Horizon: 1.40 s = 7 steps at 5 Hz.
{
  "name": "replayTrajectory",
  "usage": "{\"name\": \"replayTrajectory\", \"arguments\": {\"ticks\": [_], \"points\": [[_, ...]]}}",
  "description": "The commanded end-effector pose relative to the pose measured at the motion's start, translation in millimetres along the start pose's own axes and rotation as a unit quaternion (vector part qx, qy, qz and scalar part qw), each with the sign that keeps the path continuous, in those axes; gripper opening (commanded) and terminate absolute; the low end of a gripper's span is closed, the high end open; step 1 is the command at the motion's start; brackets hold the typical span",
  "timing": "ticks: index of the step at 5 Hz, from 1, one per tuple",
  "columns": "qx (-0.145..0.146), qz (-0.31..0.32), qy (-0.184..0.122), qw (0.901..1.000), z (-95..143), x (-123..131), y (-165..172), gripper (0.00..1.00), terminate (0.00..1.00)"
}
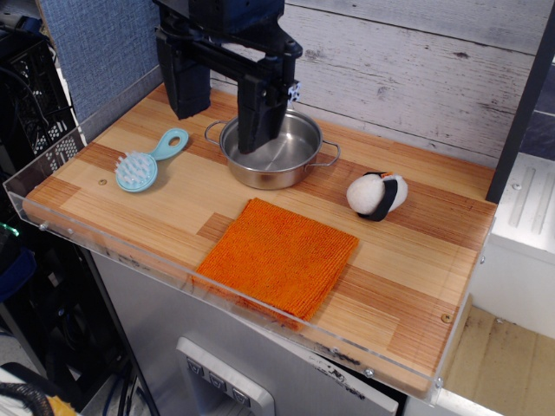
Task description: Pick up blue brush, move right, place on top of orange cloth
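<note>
The blue brush (146, 165) lies flat on the wooden table at the left, bristle head toward the front and handle pointing back right. The orange cloth (277, 256) lies flat at the front middle, with nothing on it. My gripper (220, 130) hangs at the back of the table, open and empty. Its left finger is above and behind the brush's handle, and its right finger hangs over the steel pot (276, 154). The gripper touches neither the brush nor the cloth.
The steel pot with two handles stands behind the cloth. A white and black sushi toy (377, 195) lies to the right. A clear plastic rim (104, 247) runs along the table's front and left edges. A plank wall stands behind.
</note>
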<state>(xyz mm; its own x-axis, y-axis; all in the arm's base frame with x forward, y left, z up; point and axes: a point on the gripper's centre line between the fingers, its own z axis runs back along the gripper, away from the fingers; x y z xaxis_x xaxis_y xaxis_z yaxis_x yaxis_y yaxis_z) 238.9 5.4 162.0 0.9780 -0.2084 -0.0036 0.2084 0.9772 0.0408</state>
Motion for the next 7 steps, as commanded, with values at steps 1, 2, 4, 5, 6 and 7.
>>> {"name": "replayTrajectory", "arguments": {"ticks": [1,2,4,5,6,7], "points": [[0.000,0.000,0.000,1.0000,0.0,0.0,0.0,1.00,0.00],[-0.014,0.004,-0.028,0.9995,-6.6,11.9,15.6,1.00,0.00],[0.022,0.014,-0.065,0.9976,-48.4,14.5,83.2,1.00,0.00],[0.031,0.020,-0.066,0.9971,-62.2,1.2,112.3,1.00,0.00],[0.036,0.056,-0.051,0.9965,-77.9,-8.7,133.6,1.00,0.00],[0.036,0.081,-0.032,0.9956,-93.3,-12.0,150.7,1.00,0.00]]}}
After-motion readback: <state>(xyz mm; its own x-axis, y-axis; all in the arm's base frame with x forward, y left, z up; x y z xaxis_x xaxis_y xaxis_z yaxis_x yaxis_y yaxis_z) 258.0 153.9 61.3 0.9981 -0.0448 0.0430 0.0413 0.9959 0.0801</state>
